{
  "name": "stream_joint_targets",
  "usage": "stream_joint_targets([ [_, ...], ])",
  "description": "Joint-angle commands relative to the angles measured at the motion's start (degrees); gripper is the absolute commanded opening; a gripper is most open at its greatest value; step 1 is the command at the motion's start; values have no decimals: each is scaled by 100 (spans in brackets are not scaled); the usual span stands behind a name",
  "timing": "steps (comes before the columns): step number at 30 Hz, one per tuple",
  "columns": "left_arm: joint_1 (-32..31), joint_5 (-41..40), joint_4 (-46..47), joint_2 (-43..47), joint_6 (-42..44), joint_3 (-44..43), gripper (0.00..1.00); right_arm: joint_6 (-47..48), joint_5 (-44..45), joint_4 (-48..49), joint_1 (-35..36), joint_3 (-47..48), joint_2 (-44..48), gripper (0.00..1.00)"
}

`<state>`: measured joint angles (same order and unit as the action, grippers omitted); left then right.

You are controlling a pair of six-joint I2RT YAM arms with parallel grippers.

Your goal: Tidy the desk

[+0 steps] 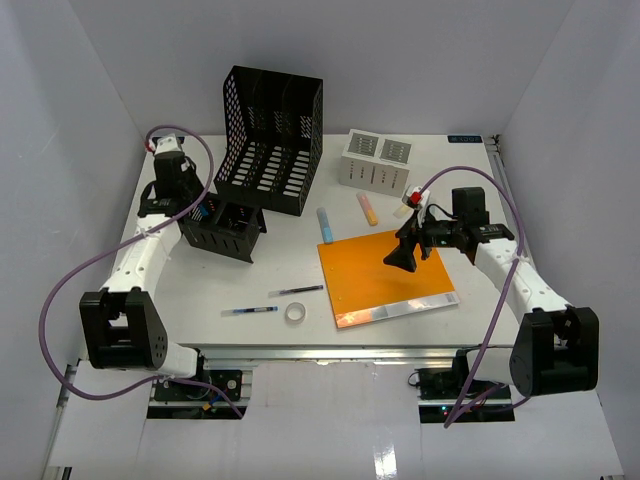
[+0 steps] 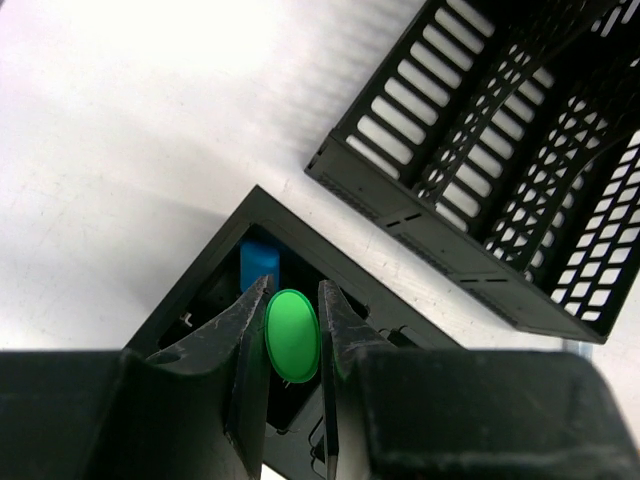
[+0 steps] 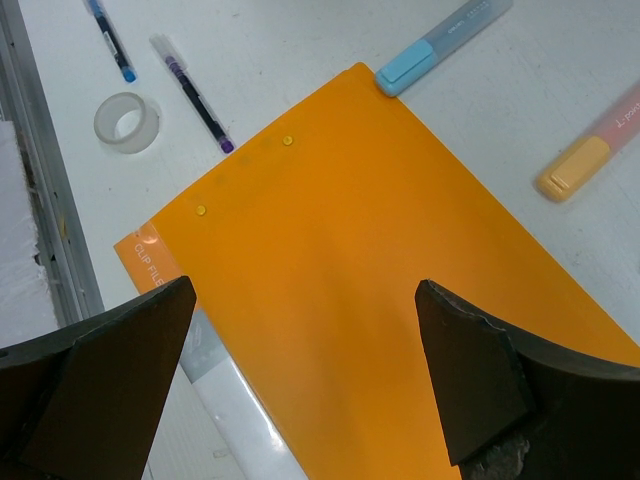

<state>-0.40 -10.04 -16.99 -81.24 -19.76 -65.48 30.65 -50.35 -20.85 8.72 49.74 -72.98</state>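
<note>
**Table layout from above**

A file rack stands back left on the table. Before it sits a small holder, where the left tool grips a marker at the opening. A slotted box stands right of the rack. A folder lies centre-right, with a left highlighter and a right highlighter behind it. Left of the folder lie a far pen, a near pen and a tape roll.

- "CLIP FILE" stands in white letters on a corner of the orange folder.
- The yellow-capped highlighter has barrel print cut by the frame edge; only "pot" reads.
- The blue sticker at the far edge of the desk is too small to read.
</note>
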Motion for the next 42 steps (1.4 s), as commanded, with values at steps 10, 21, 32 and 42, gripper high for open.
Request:
stream_joint_targets([
  [10,32,424,419,405,149,758,81,-118,377,41,-234,101,-195,98],
  [21,32,751,583,1195,182,1086,87,-296,787,62,-291,212,-444,99],
  [32,32,922,649,1123,201,1154,80,-312,822,144,-513,201,-384,99],
  [42,32,933,713,1026,227,1237,79,-350,749,195,-591,152,-366,100],
])
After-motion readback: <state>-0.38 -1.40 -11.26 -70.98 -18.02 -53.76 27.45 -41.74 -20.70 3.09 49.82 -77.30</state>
